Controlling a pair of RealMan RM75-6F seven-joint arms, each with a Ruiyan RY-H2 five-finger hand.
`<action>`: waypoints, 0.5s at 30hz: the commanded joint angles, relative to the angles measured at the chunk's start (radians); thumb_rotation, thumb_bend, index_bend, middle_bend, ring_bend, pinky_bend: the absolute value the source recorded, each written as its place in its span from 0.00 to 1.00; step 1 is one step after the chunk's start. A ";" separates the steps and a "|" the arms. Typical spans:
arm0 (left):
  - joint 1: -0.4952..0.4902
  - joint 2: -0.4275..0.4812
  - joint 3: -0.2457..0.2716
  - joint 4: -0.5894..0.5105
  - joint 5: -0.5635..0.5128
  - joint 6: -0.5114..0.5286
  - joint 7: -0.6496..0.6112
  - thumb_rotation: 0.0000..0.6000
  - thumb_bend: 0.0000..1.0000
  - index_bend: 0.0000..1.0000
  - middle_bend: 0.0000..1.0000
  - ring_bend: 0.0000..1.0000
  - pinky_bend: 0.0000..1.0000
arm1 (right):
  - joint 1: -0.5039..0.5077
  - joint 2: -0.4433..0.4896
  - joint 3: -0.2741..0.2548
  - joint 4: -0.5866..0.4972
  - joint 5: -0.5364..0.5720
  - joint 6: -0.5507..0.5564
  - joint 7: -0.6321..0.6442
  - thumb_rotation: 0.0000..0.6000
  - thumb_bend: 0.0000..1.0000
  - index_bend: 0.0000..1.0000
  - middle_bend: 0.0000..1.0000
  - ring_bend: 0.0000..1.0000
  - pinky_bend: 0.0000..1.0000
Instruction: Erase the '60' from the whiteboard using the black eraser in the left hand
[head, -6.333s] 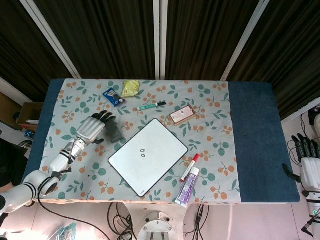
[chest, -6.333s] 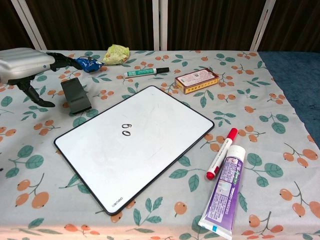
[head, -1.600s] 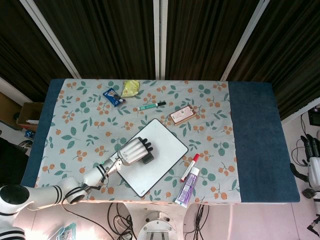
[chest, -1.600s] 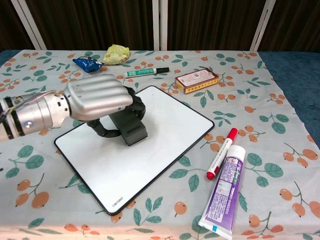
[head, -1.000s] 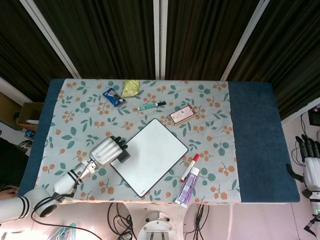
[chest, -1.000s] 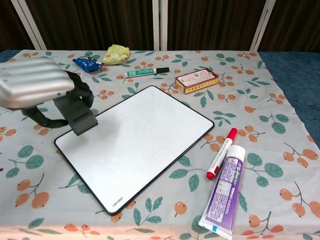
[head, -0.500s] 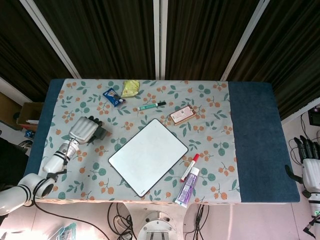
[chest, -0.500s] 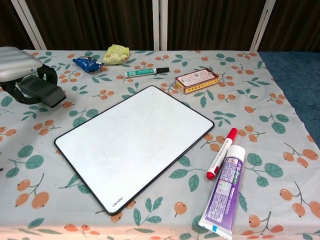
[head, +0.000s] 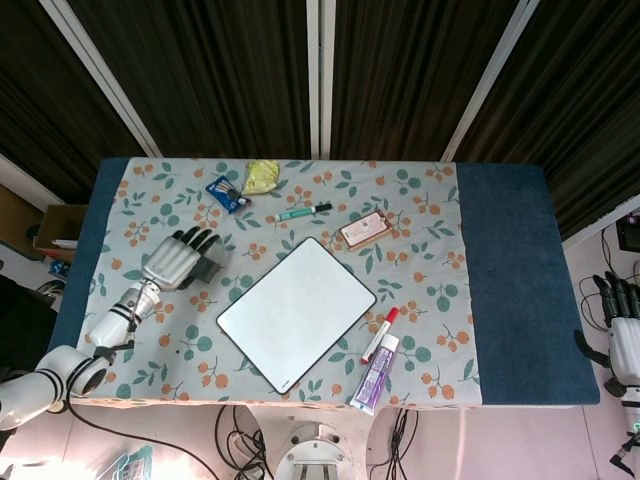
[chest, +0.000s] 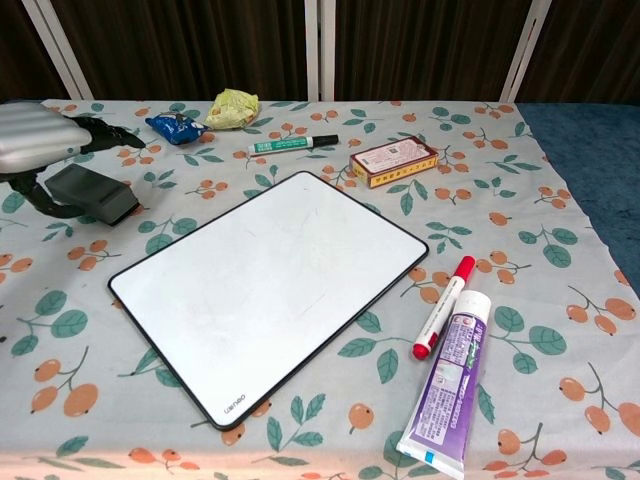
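Left hand: head view — fingers spread over the black eraser, left of the whiteboard; grip unclear.
Right hand: off the desk's right edge, fingers apart, empty.
Chest view: left hand above eraser lying on the cloth — whiteboard blank.

The whiteboard lies blank and tilted on the floral tablecloth. Well to its left, the left hand rests over the black eraser, fingers spread; whether it grips is unclear. The right hand hangs off the table's far right.
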 joint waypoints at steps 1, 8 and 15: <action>0.020 0.030 -0.002 -0.034 0.000 0.032 0.014 1.00 0.24 0.05 0.06 0.08 0.25 | -0.002 0.001 0.001 0.002 0.000 0.004 0.004 1.00 0.22 0.00 0.00 0.00 0.00; 0.209 0.172 -0.014 -0.259 -0.055 0.294 0.004 1.00 0.18 0.05 0.06 0.06 0.25 | -0.010 -0.007 -0.003 0.033 0.004 0.002 0.032 1.00 0.21 0.00 0.00 0.00 0.00; 0.484 0.206 0.042 -0.311 0.003 0.668 -0.203 0.92 0.13 0.07 0.05 0.04 0.23 | -0.017 -0.086 -0.011 0.201 -0.026 0.038 0.103 1.00 0.18 0.00 0.00 0.00 0.00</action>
